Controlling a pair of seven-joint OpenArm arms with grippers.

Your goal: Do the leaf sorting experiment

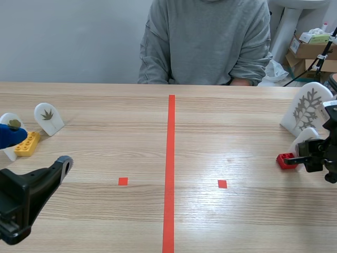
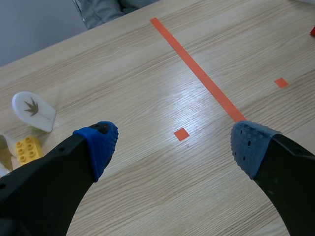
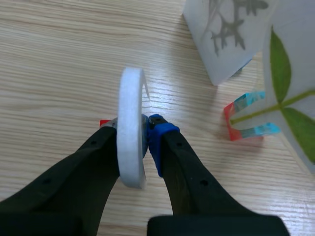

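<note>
No legible text, numbers or brands. Cardboard boxes (image 1: 306, 50) beyond the table's (image 1: 105, 158) far right corner carry print too small to read.

The only signs are leaf prints:
- a dark fan-shaped leaf on the small white plaque (image 1: 48, 117) near the left edge
- a grey branching leaf on the large white plaque (image 1: 308, 108) at the right edge
- a green leaf on the translucent plaque (image 3: 295, 73) beside it

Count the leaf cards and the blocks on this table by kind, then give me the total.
Leaf cards: 5 (dark-leaf card, half-hidden card beside the yellow block, grey-leaf card, green-leaf card, held card)
Blocks: 3 (yellow block, red block, translucent block)
Total: 8
</note>
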